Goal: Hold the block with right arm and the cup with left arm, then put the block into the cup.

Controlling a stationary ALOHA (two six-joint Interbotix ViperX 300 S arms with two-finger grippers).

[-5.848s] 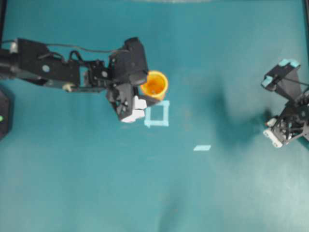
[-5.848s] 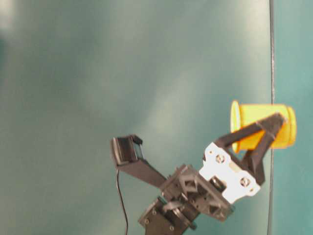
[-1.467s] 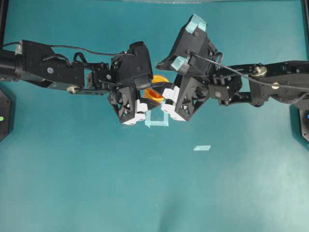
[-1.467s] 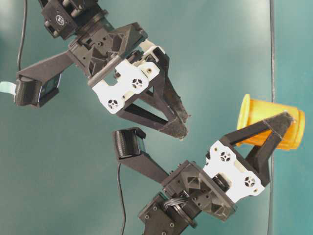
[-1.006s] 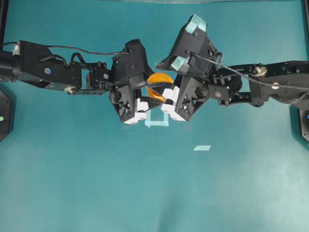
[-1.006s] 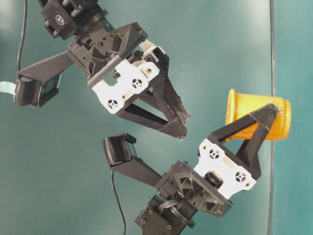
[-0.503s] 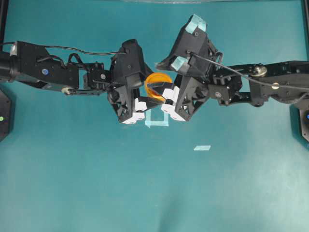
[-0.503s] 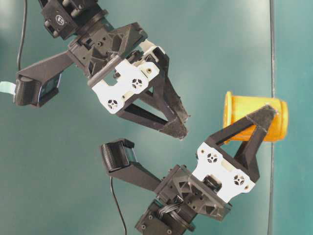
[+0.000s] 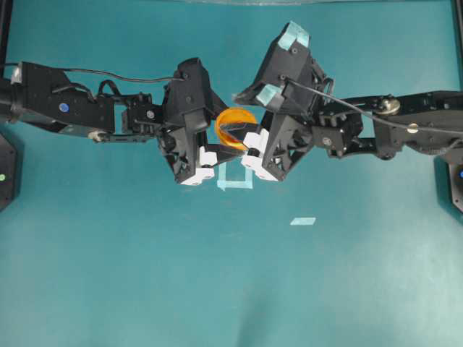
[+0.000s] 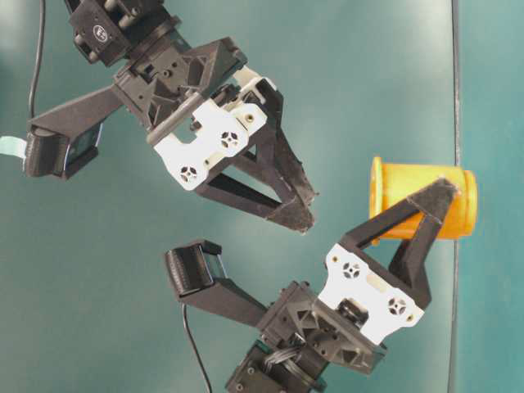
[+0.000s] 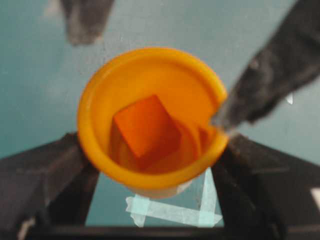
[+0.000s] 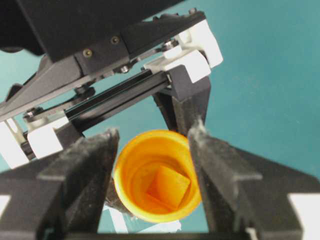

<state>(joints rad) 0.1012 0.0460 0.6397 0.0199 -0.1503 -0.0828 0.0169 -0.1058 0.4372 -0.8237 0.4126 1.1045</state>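
Block: the orange block (image 11: 146, 126) lies inside the cup (image 11: 150, 120); drop done.
Left gripper (image 10: 438, 201): clamps the cup, raised off the worktop (image 9: 145, 275).
Right gripper (image 12: 152, 145): spread wide, empty, above the rim.
Left: withdrawal, if anything.

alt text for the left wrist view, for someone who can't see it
An orange block lies inside a yellow-orange cup held by the left gripper, seen from above. Pale tape marks the teal table below.
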